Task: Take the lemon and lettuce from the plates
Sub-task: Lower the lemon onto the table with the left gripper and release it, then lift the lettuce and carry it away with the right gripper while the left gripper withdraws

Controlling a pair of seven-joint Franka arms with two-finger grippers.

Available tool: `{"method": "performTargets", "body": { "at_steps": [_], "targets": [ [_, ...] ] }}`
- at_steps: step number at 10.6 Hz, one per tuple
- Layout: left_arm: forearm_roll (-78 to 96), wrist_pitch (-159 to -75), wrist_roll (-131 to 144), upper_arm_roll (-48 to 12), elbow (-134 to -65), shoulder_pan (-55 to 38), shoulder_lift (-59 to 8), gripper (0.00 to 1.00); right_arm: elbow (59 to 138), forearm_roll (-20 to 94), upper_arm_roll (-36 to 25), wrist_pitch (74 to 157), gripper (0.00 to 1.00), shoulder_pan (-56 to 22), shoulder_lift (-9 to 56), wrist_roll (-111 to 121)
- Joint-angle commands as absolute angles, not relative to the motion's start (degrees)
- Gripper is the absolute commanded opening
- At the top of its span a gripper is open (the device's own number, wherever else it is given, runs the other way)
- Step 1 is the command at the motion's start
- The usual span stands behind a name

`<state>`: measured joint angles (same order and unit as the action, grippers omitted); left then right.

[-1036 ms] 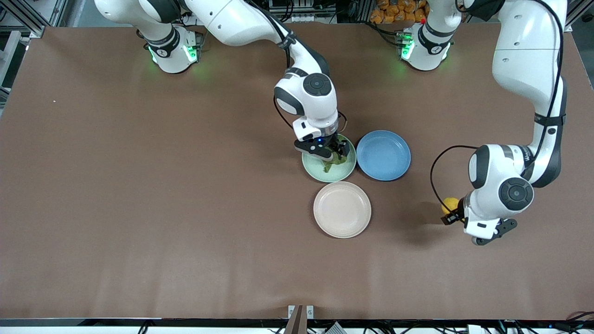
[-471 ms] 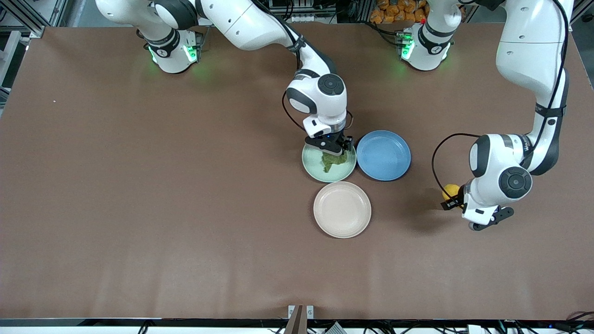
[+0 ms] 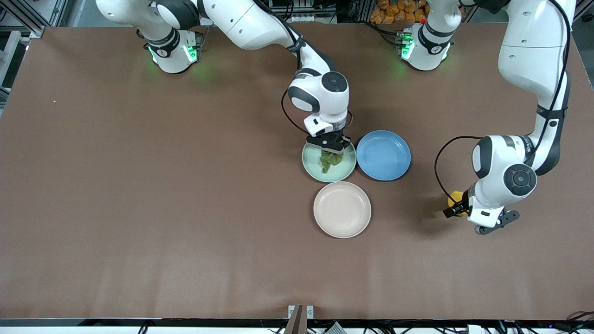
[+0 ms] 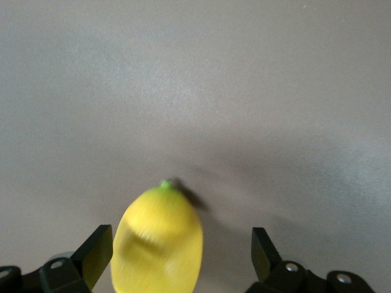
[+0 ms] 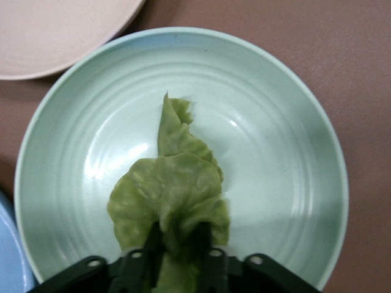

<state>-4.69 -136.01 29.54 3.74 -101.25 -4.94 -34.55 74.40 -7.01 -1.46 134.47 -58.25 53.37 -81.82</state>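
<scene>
The right end effector (image 3: 335,147) hangs over the mint green plate (image 3: 310,167), at that plate's rim toward the robots' edge of the surface (image 3: 139,185). Its fingers (image 5: 139,268) are clenched on the lettuce (image 3: 330,160); in the right wrist view the leaf (image 5: 171,195) is pinched at one end while its narrow tip trails down across the middle of the plate (image 5: 275,152). The beige-pink plate (image 3: 342,209) lies just beside the mint one, nearer the front camera, and carries nothing. The blue plate (image 3: 383,155) sits just beside the mint plate toward the left arm's end.

The left end effector (image 3: 457,209) is well apart from the plates, low over the bare surface toward the left arm's end. Its fingers (image 4: 98,250) stand spread wide, released. The lemon (image 4: 157,241) lies between them, close against one finger and clear of the other; in the front view the lemon (image 3: 454,198) shows only as a yellow patch beside the wrist.
</scene>
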Motion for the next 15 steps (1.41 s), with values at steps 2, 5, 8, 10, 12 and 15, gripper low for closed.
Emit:
{"method": "performTargets", "body": {
  "at_steps": [2,5,8,10,12,15],
  "targets": [
    [-3.7,-139.4,29.1,2.0,-109.5,-3.9,-27.7,1.00,72.2,-8.3,-1.8,131.2,0.00,-58.1,53.4,-81.9],
    [-2.3,-144.3,28.3,1.8,-122.5,-2.9,-17.7,1.00,71.5,-7.6,-1.3,125.8,0.00,-55.8,50.2,-79.9],
    [-2.1,-144.3,21.5,1.8,-130.5,0.3,-7.8,1.00,71.5,-1.1,-0.8,118.7,0.00,-50.6,42.0,-71.4],
    [-2.0,-144.3,20.5,1.8,-133.2,1.1,-4.6,1.00,71.8,2.5,-1.1,112.1,0.00,-46.2,36.2,-64.0],
    [-2.0,-144.3,20.5,1.7,-136.6,1.0,-0.6,1.00,72.0,6.1,-1.1,107.1,0.00,-40.2,32.5,-55.1],
    [-2.1,-144.1,19.7,1.0,-136.4,0.4,1.7,1.00,72.0,7.9,-1.1,98.4,0.00,-28.8,29.7,-38.7]
  ]
}}
